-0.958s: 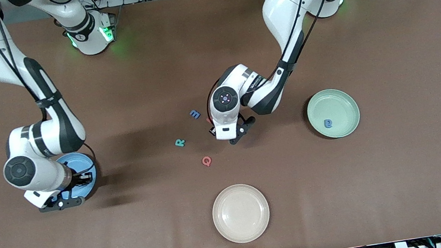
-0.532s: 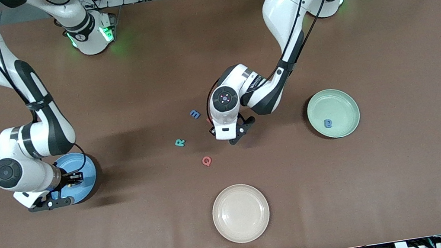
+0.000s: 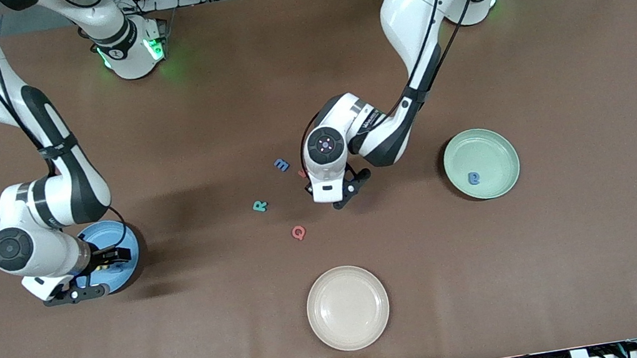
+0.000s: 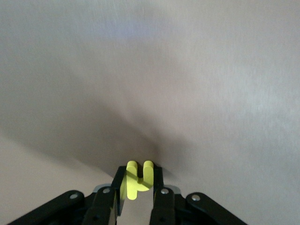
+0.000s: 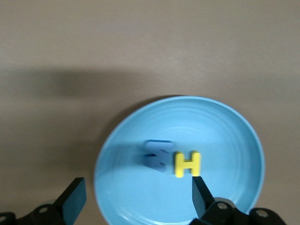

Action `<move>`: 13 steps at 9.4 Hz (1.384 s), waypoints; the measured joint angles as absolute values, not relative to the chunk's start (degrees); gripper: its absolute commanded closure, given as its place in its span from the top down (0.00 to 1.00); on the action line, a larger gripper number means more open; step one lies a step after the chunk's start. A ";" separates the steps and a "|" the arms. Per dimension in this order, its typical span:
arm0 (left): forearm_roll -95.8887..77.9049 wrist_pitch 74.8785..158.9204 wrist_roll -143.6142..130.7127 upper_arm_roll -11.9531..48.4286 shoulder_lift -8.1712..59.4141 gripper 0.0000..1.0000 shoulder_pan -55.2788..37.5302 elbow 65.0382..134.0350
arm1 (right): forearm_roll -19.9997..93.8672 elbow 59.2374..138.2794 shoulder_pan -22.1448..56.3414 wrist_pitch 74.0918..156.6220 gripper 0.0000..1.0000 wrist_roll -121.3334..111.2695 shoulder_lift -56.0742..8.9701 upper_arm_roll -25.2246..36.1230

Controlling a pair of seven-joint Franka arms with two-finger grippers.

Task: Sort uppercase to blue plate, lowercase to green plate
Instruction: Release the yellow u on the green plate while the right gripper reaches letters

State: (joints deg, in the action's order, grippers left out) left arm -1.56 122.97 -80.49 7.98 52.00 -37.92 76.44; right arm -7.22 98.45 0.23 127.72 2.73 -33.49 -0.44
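My left gripper (image 3: 331,197) is shut on a yellow lowercase letter (image 4: 138,180), low over the table beside the red w (image 3: 301,173). My right gripper (image 5: 138,204) hangs open over the blue plate (image 5: 234,136), with nothing between its fingers. A yellow H (image 5: 187,163) and a blue M (image 5: 157,155) lie in that plate. On the table lie the blue m (image 3: 281,164), the teal R (image 3: 260,206) and the red Q (image 3: 299,232). The green plate (image 3: 493,146) holds a blue a (image 3: 474,178).
A cream plate (image 3: 348,307) stands near the table's front edge, nearer to the camera than the loose letters. The blue plate (image 3: 125,246) sits toward the right arm's end of the table, and the green plate toward the left arm's end.
My right gripper has opened over the blue plate and let go of the blue M. My left gripper has shut on the yellow letter.
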 measured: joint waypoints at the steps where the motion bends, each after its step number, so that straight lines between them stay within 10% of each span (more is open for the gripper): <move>1: -1.55 121.85 -77.83 7.97 51.31 0.00 -36.15 76.30 | -5.18 98.36 1.72 127.96 1.00 4.08 -33.49 -0.56; 7: -1.18 106.20 -54.78 7.89 42.76 0.00 -25.26 77.54 | -2.42 96.50 14.09 128.08 1.00 31.37 -33.82 -0.90; 13: 5.03 105.71 -37.38 7.78 29.20 0.00 -16.96 97.22 | 1.50 95.91 23.69 132.68 1.00 50.37 -37.25 -1.09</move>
State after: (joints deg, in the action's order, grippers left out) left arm 5.03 105.71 -37.38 7.78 29.20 -16.96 97.22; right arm 1.50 95.91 23.69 132.68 50.37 -37.25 -1.09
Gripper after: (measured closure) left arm 0.740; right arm 0.000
